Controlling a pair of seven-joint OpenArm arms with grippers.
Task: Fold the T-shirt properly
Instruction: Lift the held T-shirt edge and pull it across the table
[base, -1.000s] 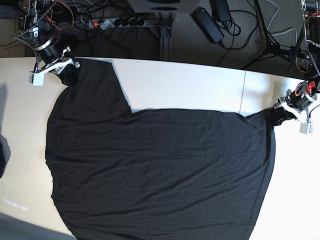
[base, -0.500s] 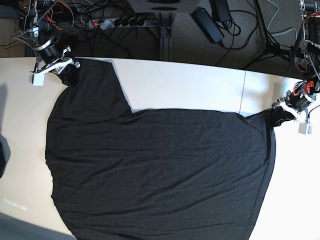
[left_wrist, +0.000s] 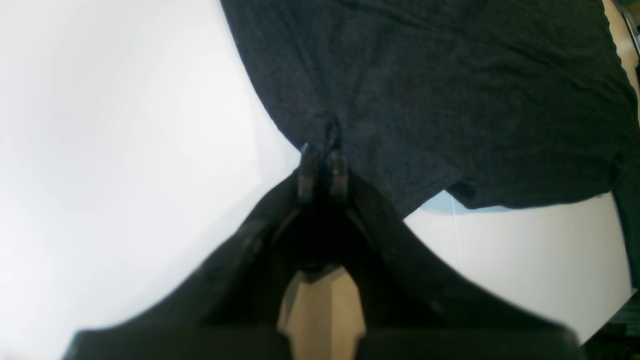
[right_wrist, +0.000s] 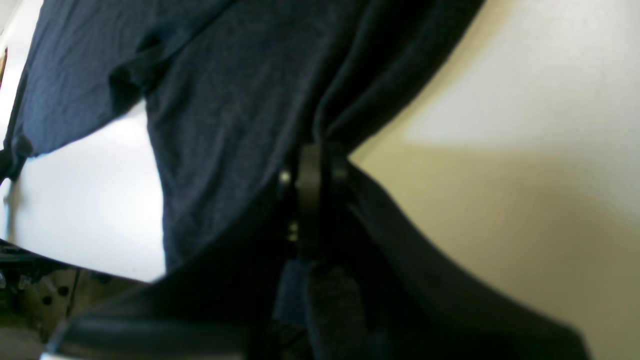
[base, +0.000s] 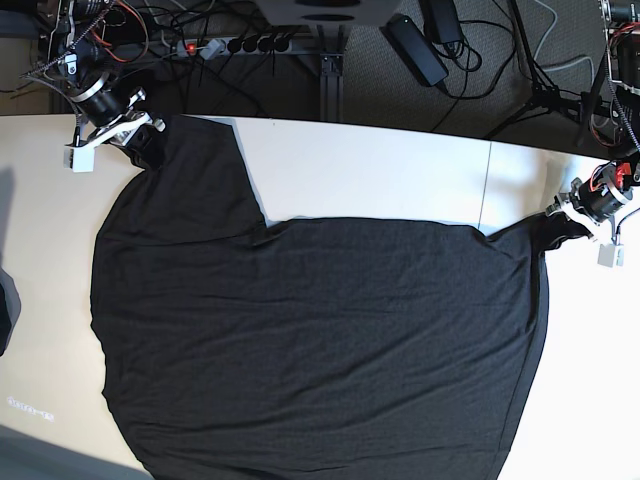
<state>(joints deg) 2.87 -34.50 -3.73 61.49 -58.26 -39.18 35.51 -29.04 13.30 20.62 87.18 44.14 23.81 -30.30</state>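
While one T-shirt (base: 320, 340) lies spread on table (base: 380, 170); two grippers, left (base: 565, 222) and right (base: 140, 148), jaws clamped on cloth.

the left gripper (left_wrist: 323, 165) sits just below mid-frame, fingertips (left_wrist: 306, 167) pressed nearly together w/ a small pucker of black fabric pinched between them. its dark, blurred body fans out toward the bottom edge, w/ a tan wedge-shaped part at bottom centre. the t-shirt (left_wrist: 450, 90) fills the upper centre and upper right, dark heathered jersey w/ faint creases running up from the pinch pt. its lower edge curves from the fingertips to the right edge of the frame. the table (left_wrist: 115, 130), white and washed out, takes up the whole left side and shows again lower right under the cloth's edge.
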